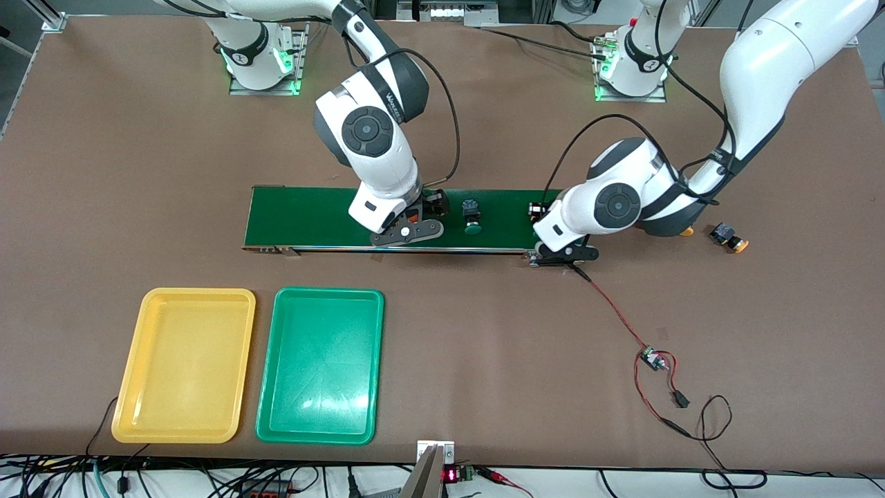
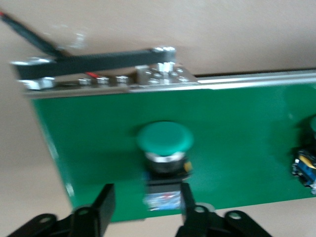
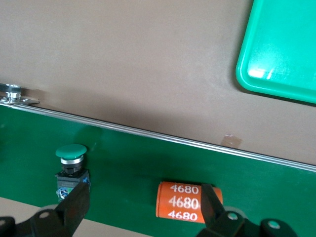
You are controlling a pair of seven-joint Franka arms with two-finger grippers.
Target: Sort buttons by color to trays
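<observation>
Left gripper [image 2: 143,210] over the belt's [image 1: 311,216] end, frame centre-right, fingers spread around a green button [image 2: 164,148] – not pinching. Right gripper [image 3: 140,207] mid-belt, fingers spread beside an orange cylinder [image 3: 185,200]; trays [image 1: 185,364] lower left.

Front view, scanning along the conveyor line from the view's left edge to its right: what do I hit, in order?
Conveyor belt → right gripper → green-capped button → left gripper → orange-capped button, which lies on the table off the belt.
</observation>
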